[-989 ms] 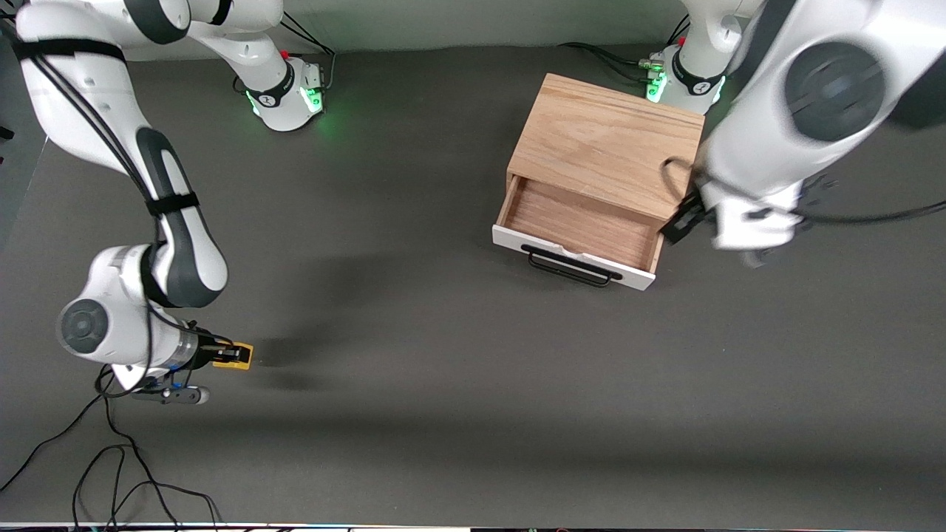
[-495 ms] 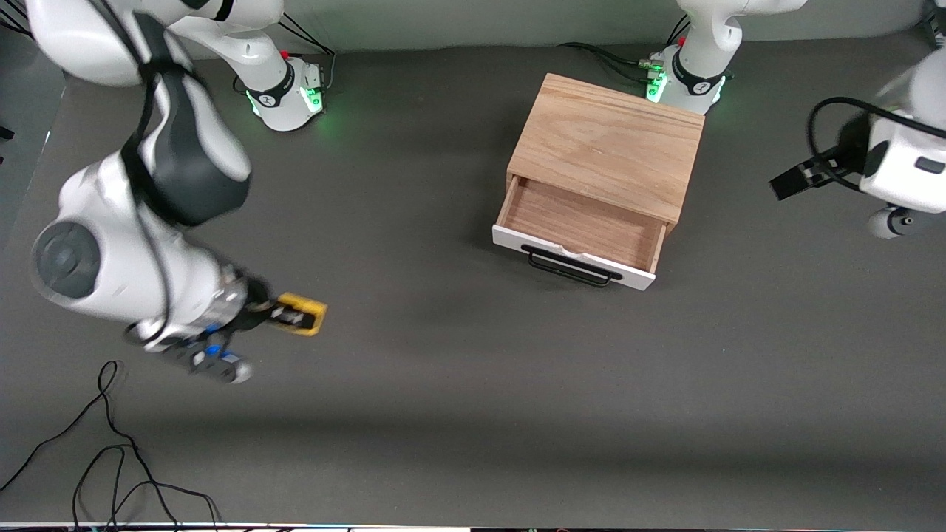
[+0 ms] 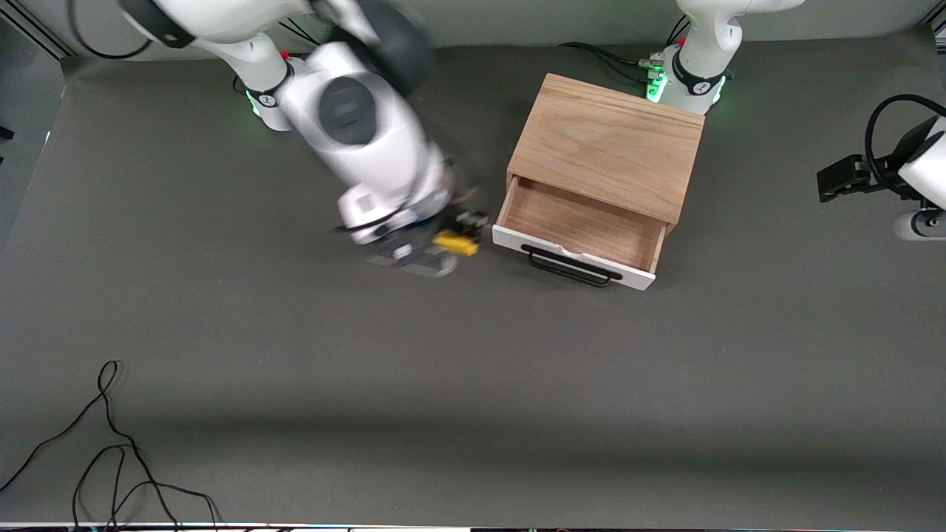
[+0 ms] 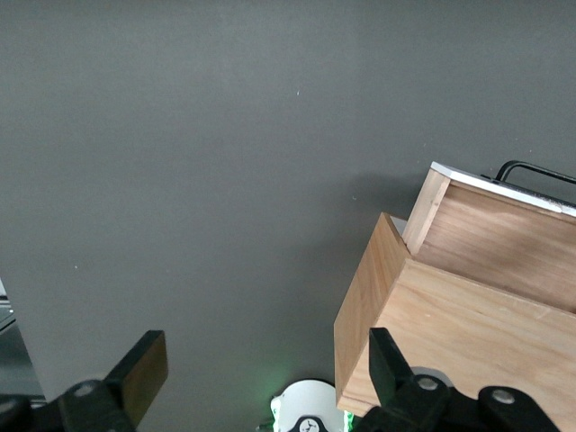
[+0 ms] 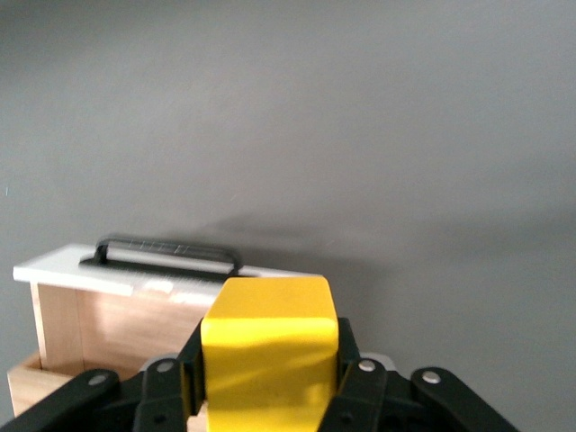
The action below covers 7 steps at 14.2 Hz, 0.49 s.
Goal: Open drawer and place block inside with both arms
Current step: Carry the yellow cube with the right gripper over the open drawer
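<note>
My right fingers [image 3: 464, 230] are clamped on the yellow block [image 3: 457, 242], carried in the air at mid-frame of the front view, over the bench [image 3: 473, 384] just beside the corner of the drawer [image 3: 584, 225]. In my right wrist view the block [image 5: 268, 351] fills the bottom centre, with the white front panel and black handle [image 5: 167, 253] above it. The drawer stands pulled out of the wooden box [image 3: 610, 144], upper right of centre. My left fingers [image 4: 261, 373] are apart, waiting at the right edge, over bare bench.
</note>
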{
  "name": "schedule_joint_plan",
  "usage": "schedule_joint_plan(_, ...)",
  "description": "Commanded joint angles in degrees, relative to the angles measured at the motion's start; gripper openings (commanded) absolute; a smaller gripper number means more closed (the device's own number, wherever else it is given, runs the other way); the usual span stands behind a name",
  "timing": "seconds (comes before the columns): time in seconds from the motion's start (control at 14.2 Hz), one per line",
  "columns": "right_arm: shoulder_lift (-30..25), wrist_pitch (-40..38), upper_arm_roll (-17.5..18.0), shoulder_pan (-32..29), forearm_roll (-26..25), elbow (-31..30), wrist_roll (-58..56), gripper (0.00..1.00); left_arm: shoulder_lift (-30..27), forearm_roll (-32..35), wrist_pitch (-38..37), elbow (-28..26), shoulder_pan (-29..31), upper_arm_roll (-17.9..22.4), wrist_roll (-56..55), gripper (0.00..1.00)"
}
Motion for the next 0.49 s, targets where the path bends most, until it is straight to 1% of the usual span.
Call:
schedule_joint_plan(0.0, 4.9, 5.41, -0.49, 5.99, -4.16, 2.7, 5.08, 0.0, -1.5, -0.3, 3.53, -2.08, 0.94, -0.58, 4.36, 1.0)
schedule_joint_plan(0.07, 5.78, 7.0, -0.4, 7.32, -6.1, 2.7, 6.76, 0.0, -1.5, -0.39, 4.85, -2.34, 0.95, -0.5, 8.73, 1.0)
schedule_joint_plan(0.14, 6.75, 8.75, -0.4, 8.64, -6.64, 2.7, 7.91, 0.0, -1.59, -0.83, 5.03, -3.12, 1.9, -0.5, 11.56, 1.0)
schedule_joint_plan(0.21, 7.71, 10.25, -0.66, 10.04, -7.17, 2.7, 8.44, 0.0, -2.64, -3.88, 5.56, -5.39, 4.26, -0.58, 12.03, 1.0)
schedule_joint_plan(0.28, 8.68, 10.96, -0.84, 11.1, -9.09, 2.7, 9.23, 0.0, -4.47, -6.61, 6.78, -8.38, 6.11, -0.5, 12.12, 1.0)
schedule_joint_plan(0.42, 11.4, 12.19, -0.84, 12.77, -12.43, 2.7, 12.03, 0.0, -9.47, -7.68, 12.21, -16.88, 7.71, -0.41, 12.55, 1.0)
